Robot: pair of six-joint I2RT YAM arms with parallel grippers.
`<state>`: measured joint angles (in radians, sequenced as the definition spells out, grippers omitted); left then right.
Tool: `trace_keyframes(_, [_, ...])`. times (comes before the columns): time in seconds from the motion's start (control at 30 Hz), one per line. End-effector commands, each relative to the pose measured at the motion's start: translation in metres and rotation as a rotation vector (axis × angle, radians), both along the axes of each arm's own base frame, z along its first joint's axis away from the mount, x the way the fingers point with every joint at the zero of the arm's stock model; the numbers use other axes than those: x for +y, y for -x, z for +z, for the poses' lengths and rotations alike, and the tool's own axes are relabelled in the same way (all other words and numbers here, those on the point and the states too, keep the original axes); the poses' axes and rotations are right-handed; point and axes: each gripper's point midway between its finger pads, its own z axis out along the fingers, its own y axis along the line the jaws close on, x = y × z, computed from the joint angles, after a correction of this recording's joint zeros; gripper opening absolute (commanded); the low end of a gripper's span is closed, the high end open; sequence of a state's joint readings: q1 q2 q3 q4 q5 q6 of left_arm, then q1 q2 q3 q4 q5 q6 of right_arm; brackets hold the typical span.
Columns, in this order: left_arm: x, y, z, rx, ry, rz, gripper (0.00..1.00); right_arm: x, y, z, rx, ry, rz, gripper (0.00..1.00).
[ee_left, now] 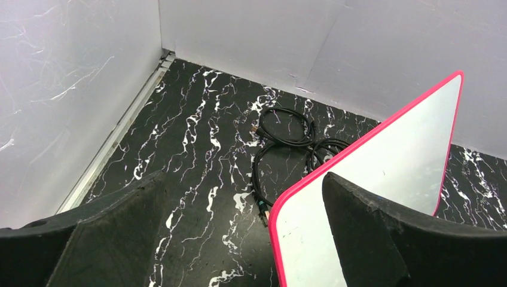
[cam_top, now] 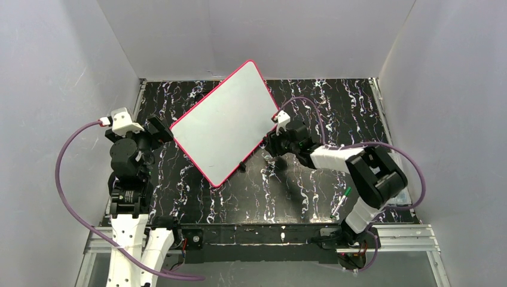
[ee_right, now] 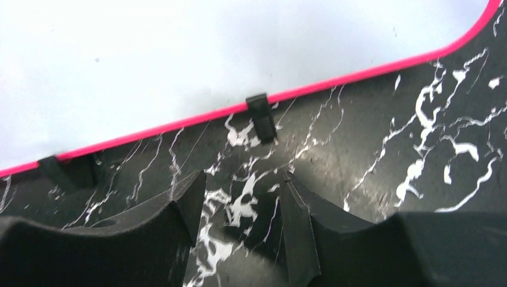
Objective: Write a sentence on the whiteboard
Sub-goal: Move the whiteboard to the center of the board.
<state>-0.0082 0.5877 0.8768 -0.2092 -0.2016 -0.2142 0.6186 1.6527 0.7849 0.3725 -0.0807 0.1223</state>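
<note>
Left gripper [ee_left: 242,185] is hanging with its jaws spread wide and nothing between them. In the left wrist view its two dark fingers [ee_left: 119,239] are filling the lower corners of the frame, and the finger at lower right is overlapping the near corner of the whiteboard [ee_left: 382,149]. Whether it is touching the board cannot be told. In the top external view this gripper is sitting just beside the board's left corner, left of centre in the frame.

Right gripper [ee_right: 244,179] is showing its jaws partly apart, with only bare black marbled tabletop [ee_right: 418,149] in the gap. It is hovering just beside the whiteboard's pink-red rim, which is running diagonally across the upper half of the right wrist view. A small black clip [ee_right: 261,113] is sticking out from that rim, just above the gap, and a second clip [ee_right: 66,170] is showing at the left edge.

Seen from above, the whiteboard is standing propped at a slant, showing as a turned rectangle in the middle of the frame, one corner reaching toward the back wall, its glossy face reading plain white. It is sitting between the two grippers.

A coiled black cable [ee_left: 287,125] is lying on the tabletop beyond the board's edge in the left wrist view. A green-capped marker [cam_top: 341,202] is resting on the tabletop at lower right of the top view, well apart from the board.
</note>
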Motion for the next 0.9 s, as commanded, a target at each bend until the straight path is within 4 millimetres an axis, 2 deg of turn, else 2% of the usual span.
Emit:
trace_keyframes(0.0, [-0.002, -0.004, 0.003, -0.018, 0.010, -0.014, 0.98, 0.017, -0.035, 0.019, -0.142, -0.009, 0.002, 0.57])
trace_keyframes(0.17, [-0.003, -0.004, 0.003, -0.020, 0.011, -0.019, 0.98, 0.024, -0.042, 0.003, -0.147, 0.033, 0.015, 0.57])
trace_keyframes(0.2, [0.004, -0.004, 0.002, -0.018, 0.012, 0.007, 0.98, 0.025, -0.043, 0.001, -0.149, 0.038, 0.016, 0.57])
trace_keyframes(0.27, [0.004, -0.005, 0.001, -0.016, 0.014, 0.006, 0.98, 0.026, -0.046, -0.002, -0.153, 0.043, 0.015, 0.56])
trace_keyframes(0.6, [0.004, -0.007, -0.002, -0.009, 0.024, 0.003, 0.98, 0.040, -0.050, -0.019, -0.163, 0.084, 0.056, 0.47])
trace_keyframes(0.67, [0.005, -0.008, -0.003, -0.006, 0.026, 0.004, 0.98, 0.044, -0.049, -0.020, -0.165, 0.084, 0.062, 0.41])
trace_keyframes(0.87, [0.006, -0.008, -0.003, -0.007, 0.029, 0.009, 0.98, 0.041, -0.041, -0.024, -0.172, 0.120, 0.005, 0.14])
